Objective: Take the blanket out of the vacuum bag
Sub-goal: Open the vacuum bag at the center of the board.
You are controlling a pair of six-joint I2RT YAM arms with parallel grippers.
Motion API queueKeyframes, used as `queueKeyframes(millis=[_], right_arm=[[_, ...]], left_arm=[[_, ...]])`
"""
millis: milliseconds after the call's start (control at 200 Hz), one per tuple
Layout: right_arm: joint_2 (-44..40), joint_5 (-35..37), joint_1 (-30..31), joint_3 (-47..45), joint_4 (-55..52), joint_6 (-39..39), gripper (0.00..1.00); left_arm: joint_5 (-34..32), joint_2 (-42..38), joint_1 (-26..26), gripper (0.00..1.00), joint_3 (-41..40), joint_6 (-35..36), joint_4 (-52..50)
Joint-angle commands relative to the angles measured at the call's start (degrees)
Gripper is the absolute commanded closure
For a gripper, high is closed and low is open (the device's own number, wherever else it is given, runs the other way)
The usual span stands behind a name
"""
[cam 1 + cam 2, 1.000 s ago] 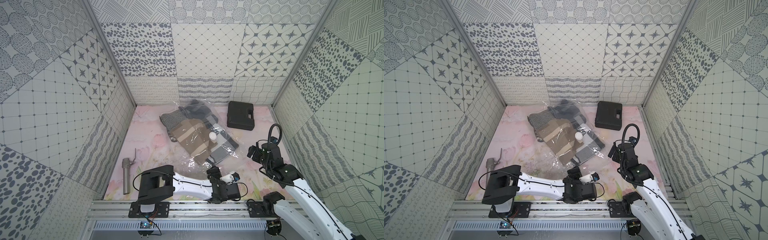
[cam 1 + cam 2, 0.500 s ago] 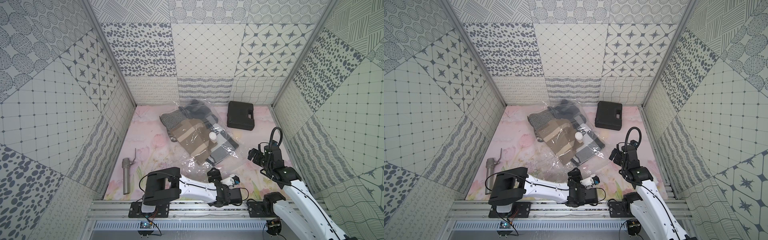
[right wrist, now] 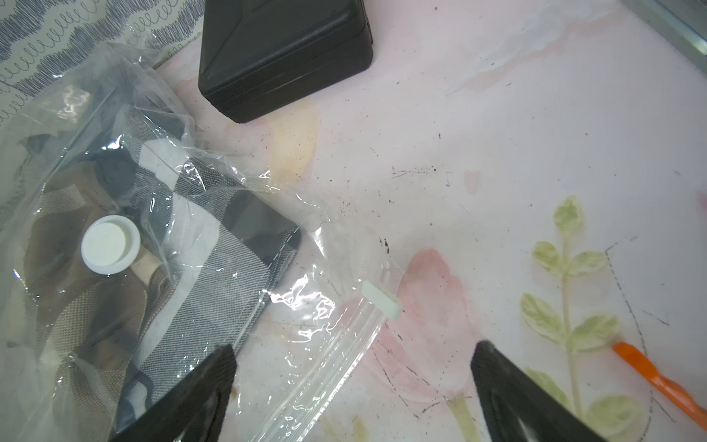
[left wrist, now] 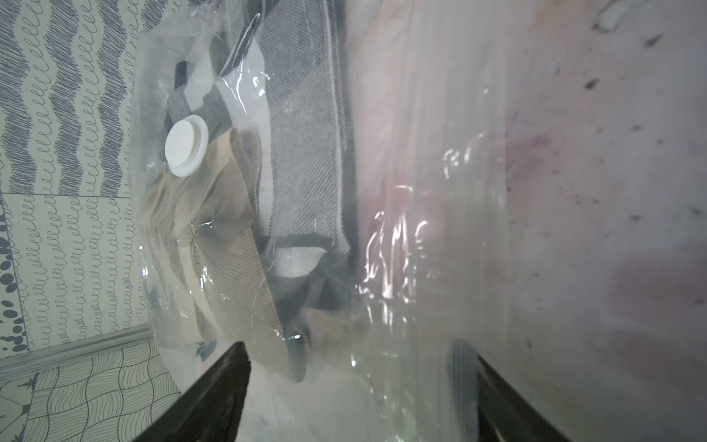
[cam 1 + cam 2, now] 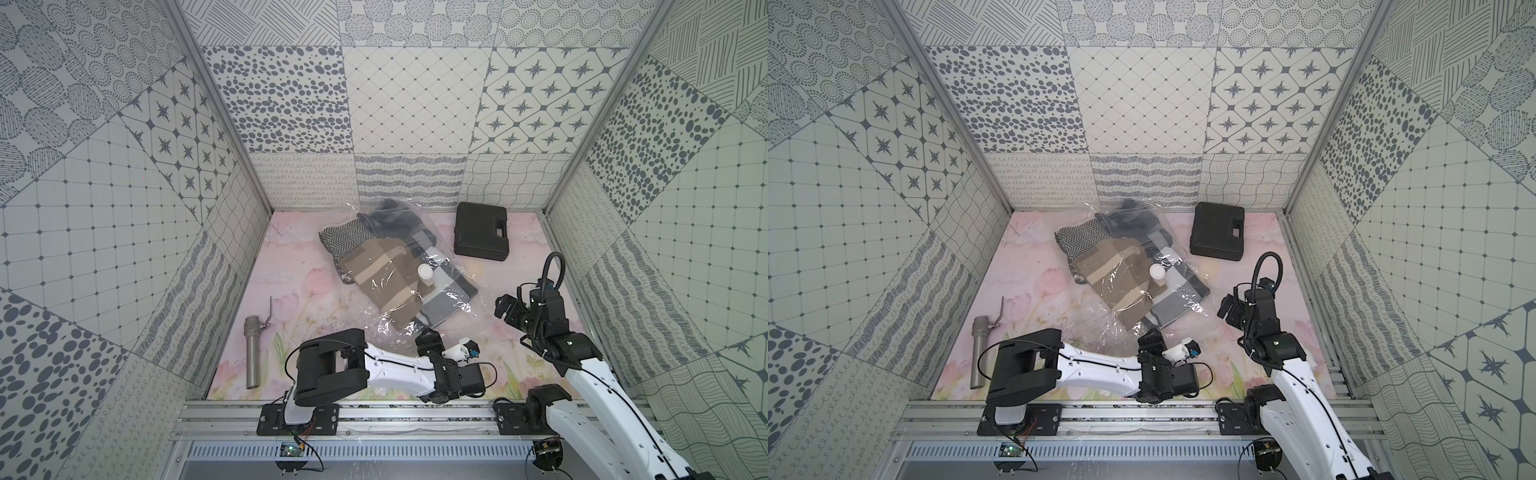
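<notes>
The vacuum bag lies slantwise across the middle of the table. One end is near the back edge, and its zip-seal edge points toward the front edge, where the arms are mounted. The plaid blanket is folded inside, under the white valve cap.

The left gripper sits low at the bag's front end. In its wrist view the jaws stand apart with loose clear plastic running between them, not yet pinched. The right gripper hovers beside the bag's front corner, jaws spread and empty, above the white zip slider.

The step in hand, I judge, is securing the bag's mouth. The left should bite only film, clear of the fabric and close to the seal, so the right can take the slider or the opposite lip. Slippery film may slide out of a shallow pinch.
</notes>
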Motion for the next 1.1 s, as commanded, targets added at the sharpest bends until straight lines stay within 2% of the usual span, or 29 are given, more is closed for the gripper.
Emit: queueKeyframes(millis=[0,60,165,280,425,565,650,745,885,931,1026,1096], right_arm=[[0.30,-1.67,-0.33,-0.38,2.90,-0.54,0.01],[0.17,-2.48,-0.34,-0.38,3.25,-0.82,0.01],[-1.37,-4.44,-0.31,-0.77,4.27,-0.95,0.01],[-7.49,-9.08,-0.30,-2.29,9.20,-3.29,0.01],[-16.57,-4.21,-0.28,-1.62,11.16,-7.81,0.01],[-17.63,-0.51,-0.35,1.35,8.28,-10.96,0.01],[-16.76,-6.71,-0.35,4.97,8.03,-10.89,0.01],[-15.94,-16.54,-0.33,5.30,10.63,-6.65,0.01],[-15.69,-28.29,-0.28,2.03,16.01,5.34,0.01],[-16.72,-31.39,-0.19,-1.75,18.69,9.43,0.01],[-20.29,-33.75,0.24,-7.66,23.10,16.83,0.01],[-23.36,-33.33,1.39,-10.59,23.64,19.23,0.01]], left_arm=[[-5.19,-0.70,1.24,0.29,-0.53,1.35,2.49],[-5.42,-1.51,1.77,0.39,-0.87,1.90,2.95],[-7.21,-3.60,2.46,0.72,-2.43,4.60,5.41],[-6.82,-7.32,3.16,1.00,-5.74,8.05,9.17],[2.55,-14.46,4.34,1.00,-10.31,13.70,14.10],[14.18,-22.64,10.39,1.00,-11.92,16.12,13.01],[25.31,-27.58,14.70,1.00,-12.61,18.95,13.53],[36.75,-29.89,19.59,1.00,-12.03,21.51,13.73],[46.17,-27.25,25.38,1.00,-7.92,23.84,15.43],[48.97,-25.44,27.00,1.00,-5.93,24.26,16.01],[52.46,-20.25,29.90,1.00,-0.82,25.34,16.49],[54.11,-16.15,32.09,1.00,3.72,26.25,15.90]])
